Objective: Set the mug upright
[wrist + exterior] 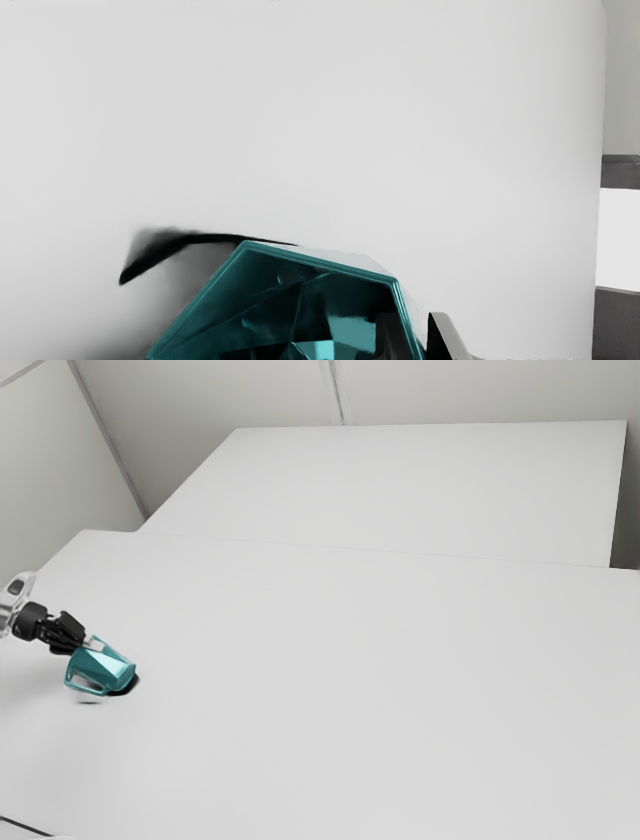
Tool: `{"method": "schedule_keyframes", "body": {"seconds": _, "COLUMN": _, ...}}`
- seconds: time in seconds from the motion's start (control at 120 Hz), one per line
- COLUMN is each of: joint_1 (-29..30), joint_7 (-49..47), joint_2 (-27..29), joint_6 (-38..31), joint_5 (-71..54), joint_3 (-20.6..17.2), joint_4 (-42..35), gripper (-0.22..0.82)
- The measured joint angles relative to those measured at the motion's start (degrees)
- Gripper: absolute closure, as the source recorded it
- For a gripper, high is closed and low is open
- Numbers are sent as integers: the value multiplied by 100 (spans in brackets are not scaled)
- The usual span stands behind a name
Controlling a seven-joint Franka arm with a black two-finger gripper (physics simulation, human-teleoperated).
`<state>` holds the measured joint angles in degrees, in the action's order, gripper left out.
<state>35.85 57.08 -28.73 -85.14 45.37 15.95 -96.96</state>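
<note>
Blue-green and shiny, the mug [103, 669] is tipped over at a slant, near the edge of the table [350, 690] at the exterior view's left. Its open end points up toward the black gripper [80, 644], and its bottom end points down toward the table and the exterior view's right. A dark shadow [134, 684] lies right by the bottom end. It is hard to tell if the bottom touches the table. A thin blue-green loop [69, 678] sticks out from the side of the mug.

The gripper has hold of the mug by its side wall, close to the rim. In the wrist view, one of the fingers [450, 332] is outside the mug and the other is inside it, with the wall pinched between them. The mug's mouth faces the camera there, and the inside has flat sides, dark in some parts and bright in others. The rim has straight sides and sharp corners.

The table is white and smooth. Past its far edge, in the exterior view, there is a big white flat top [430, 485], with pale walls [240, 395] behind it. In the wrist view, a dark gray thing [617, 325] is past one table edge.
</note>
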Motion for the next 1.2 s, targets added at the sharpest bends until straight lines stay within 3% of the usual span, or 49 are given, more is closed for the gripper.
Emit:
{"method": "schedule_keyframes", "body": {"seconds": 0.35, "joint_1": -74, "joint_7": 29, "joint_2": 841, "joint_6": 219, "joint_5": -144, "joint_3": -241, "joint_4": -221, "gripper": 77}}
{"method": "schedule_keyframes", "body": {"seconds": 0.525, "joint_1": -664, "joint_7": -180, "joint_2": 1633, "joint_6": -51, "joint_5": -760, "joint_3": -414, "joint_4": -474, "gripper": 78}}
{"method": "schedule_keyframes", "body": {"seconds": 0.742, "joint_1": -1770, "joint_7": -740, "joint_2": 2168, "joint_6": -773, "joint_5": -1824, "joint_3": -428, "joint_4": -575, "gripper": 79}}
{"method": "schedule_keyframes", "body": {"seconds": 0.833, "joint_1": -2142, "joint_7": -1026, "joint_2": 2437, "joint_6": -1199, "joint_5": -2116, "joint_3": -455, "joint_4": -952, "gripper": 79}}
{"method": "schedule_keyframes", "body": {"seconds": 1.2, "joint_1": -2793, "joint_7": -2484, "joint_2": 3064, "joint_6": -3003, "joint_5": -3439, "joint_3": -1393, "joint_4": -2151, "gripper": 79}}
